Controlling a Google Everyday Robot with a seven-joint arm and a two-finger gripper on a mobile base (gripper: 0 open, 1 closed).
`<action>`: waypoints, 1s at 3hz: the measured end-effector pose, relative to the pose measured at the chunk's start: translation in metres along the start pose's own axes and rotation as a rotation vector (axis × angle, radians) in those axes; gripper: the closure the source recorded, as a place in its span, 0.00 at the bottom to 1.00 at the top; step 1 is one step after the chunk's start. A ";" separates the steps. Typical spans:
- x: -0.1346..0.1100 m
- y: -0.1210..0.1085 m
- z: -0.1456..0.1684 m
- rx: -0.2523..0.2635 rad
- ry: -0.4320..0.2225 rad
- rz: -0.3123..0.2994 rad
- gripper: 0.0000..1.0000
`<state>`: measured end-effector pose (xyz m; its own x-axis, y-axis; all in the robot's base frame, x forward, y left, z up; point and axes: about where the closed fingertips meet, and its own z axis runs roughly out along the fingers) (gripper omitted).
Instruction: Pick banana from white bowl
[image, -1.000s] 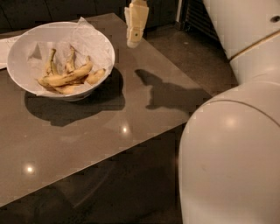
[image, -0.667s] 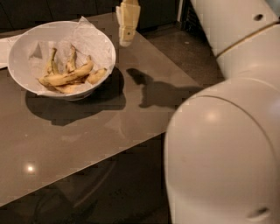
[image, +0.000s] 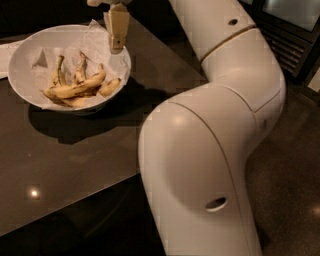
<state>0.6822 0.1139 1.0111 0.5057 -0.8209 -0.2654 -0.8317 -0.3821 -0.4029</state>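
We are in the approach: the gripper hangs over the right-hand rim of the white bowl, pointing down, above the crumpled paper that lines it. It holds nothing that we can see, and we cannot tell whether it is open or closed. The bananas lie in a loose heap low in the bowl, toward its near side and left of the gripper. The longest banana runs roughly crosswise on top of the others.

To do this step well, we judge that the gripper should first travel further in over the bowl until it stands above the middle of that top banana, and only then descend. It should be turned so that it closes across the banana's narrow width, not along its length. The fruit looks soft and well ripened, so we would close gently. The paper is likely to snag or lift with the fruit, so we want a grip on the banana alone. The sloping wall at the bowl's right side is close, and a straight, vertical descent should keep us off it. The bowl sits on the counter, and a knock could slide it.
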 end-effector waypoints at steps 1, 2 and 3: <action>-0.011 -0.007 0.017 -0.019 -0.010 -0.013 0.14; -0.021 -0.008 0.027 -0.038 -0.035 0.004 0.12; -0.032 -0.006 0.037 -0.067 -0.070 0.084 0.14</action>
<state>0.6798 0.1581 0.9893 0.4466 -0.8204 -0.3570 -0.8840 -0.3431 -0.3175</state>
